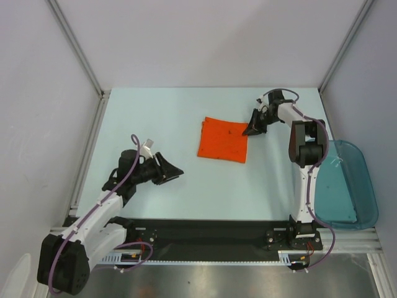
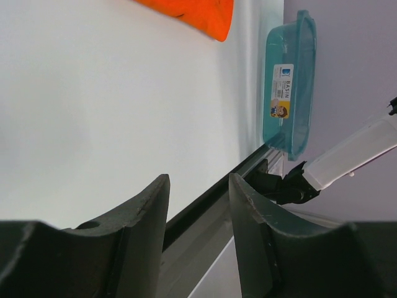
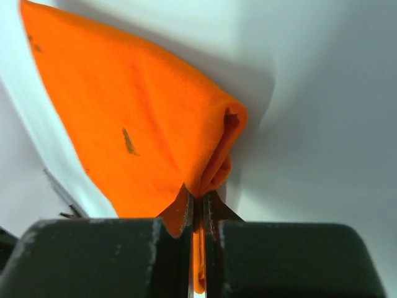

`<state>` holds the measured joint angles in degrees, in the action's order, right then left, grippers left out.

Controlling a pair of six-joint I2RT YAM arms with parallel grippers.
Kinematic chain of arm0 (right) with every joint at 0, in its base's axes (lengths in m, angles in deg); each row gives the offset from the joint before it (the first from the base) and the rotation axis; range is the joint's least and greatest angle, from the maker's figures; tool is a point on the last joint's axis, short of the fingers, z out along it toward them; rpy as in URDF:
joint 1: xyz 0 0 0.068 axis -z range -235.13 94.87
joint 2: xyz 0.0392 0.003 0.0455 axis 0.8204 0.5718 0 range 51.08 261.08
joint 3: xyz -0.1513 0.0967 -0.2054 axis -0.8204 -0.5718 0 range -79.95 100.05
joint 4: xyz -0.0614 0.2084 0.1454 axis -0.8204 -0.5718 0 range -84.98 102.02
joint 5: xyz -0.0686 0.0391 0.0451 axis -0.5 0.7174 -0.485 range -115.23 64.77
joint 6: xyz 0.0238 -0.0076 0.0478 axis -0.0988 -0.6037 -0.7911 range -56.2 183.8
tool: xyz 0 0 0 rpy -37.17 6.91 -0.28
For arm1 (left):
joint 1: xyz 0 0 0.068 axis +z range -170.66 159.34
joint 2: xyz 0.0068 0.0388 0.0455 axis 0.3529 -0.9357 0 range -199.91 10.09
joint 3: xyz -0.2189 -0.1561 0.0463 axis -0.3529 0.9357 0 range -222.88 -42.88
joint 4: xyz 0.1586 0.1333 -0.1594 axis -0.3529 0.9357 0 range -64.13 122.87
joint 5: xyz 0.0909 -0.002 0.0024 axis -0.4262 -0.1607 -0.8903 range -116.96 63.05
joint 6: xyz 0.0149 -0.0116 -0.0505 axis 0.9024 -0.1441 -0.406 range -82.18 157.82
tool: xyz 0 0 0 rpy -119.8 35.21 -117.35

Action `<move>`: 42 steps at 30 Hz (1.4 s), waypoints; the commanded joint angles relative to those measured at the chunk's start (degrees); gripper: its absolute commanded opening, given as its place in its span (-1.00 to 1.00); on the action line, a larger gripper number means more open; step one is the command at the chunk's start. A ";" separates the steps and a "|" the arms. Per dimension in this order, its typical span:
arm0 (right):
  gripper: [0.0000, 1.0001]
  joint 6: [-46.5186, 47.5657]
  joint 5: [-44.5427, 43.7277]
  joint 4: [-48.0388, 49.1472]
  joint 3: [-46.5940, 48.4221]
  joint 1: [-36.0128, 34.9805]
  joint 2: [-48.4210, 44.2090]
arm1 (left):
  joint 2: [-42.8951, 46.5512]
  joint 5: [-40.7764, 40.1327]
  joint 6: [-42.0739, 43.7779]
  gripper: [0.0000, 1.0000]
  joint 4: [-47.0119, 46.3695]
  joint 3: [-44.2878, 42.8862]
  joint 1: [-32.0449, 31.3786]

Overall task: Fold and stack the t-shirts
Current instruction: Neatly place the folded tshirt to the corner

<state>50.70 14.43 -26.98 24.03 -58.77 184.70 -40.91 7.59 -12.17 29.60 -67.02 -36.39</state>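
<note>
One bright orange t-shirt (image 1: 223,139), folded into a small rectangle with a few dark specks, lies in the middle of the table. My right gripper (image 1: 253,129) is shut on the shirt's far right corner; in the right wrist view the folded fabric (image 3: 142,130) runs up from between the closed jaws (image 3: 198,200). My left gripper (image 1: 174,171) is open and empty, held well above the table to the left front of the shirt. The left wrist view shows only a corner of the shirt (image 2: 198,13) beyond the open gripper (image 2: 198,186).
A translucent teal plastic bin (image 1: 344,186) sits at the right table edge, also in the left wrist view (image 2: 288,87). Grey walls and metal frame posts enclose the table. A black rail (image 1: 205,230) runs along the near edge.
</note>
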 commanded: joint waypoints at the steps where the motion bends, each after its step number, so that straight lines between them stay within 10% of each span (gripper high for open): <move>1: -1.00 6.41 -8.62 -9.85 3.94 2.14 -3.98 | -0.14 1.49 -1.33 -0.02 -5.38 1.73 0.43; 19: -1.00 11.33 -45.01 -11.54 34.34 13.22 5.59 | -10.25 3.33 -0.10 -0.01 -17.60 6.21 0.43; 42: -1.00 29.80 -58.64 8.50 41.83 18.32 16.67 | -35.74 9.84 0.86 -0.05 -25.18 -6.43 0.08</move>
<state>76.60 -40.02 -23.77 62.52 -40.82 200.40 -75.36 14.85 -13.14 5.56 -70.58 -36.34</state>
